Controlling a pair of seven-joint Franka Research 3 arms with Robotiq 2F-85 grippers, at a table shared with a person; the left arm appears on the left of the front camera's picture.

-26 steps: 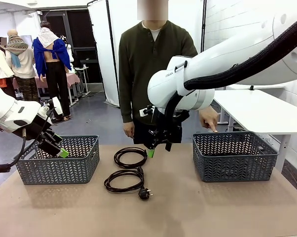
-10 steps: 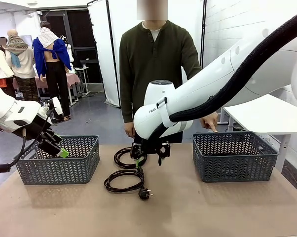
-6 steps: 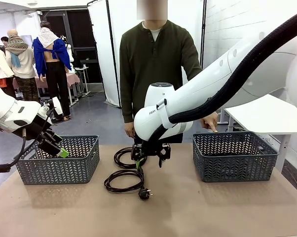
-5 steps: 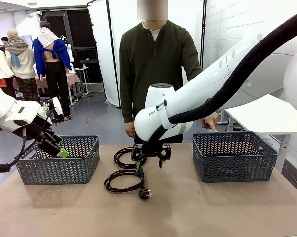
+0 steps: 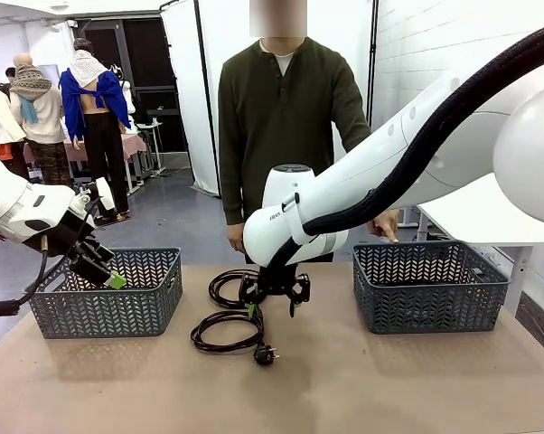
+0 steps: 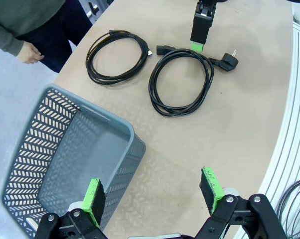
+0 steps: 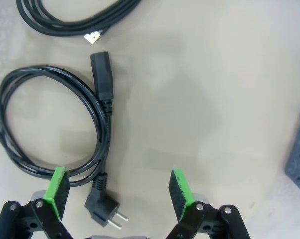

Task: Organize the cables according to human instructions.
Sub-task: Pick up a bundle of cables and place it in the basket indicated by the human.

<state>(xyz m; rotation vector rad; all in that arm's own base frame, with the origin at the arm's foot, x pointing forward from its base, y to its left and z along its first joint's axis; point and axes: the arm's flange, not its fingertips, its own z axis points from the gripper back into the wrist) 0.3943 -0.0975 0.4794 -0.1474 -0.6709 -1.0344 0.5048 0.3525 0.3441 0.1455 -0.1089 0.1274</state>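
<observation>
Right gripper [image 5: 273, 302] has dropped lower over the near cable [image 5: 225, 331], jaws apart, empty; left gripper [image 6: 152, 191] likewise spread by grey basket [image 6: 40, 149]; arm lettering unreadable

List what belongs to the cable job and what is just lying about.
Job: near cable coil, far cable coil, left basket, right basket, person's pointing hand.
Lying about: white side table, white screen.
</observation>
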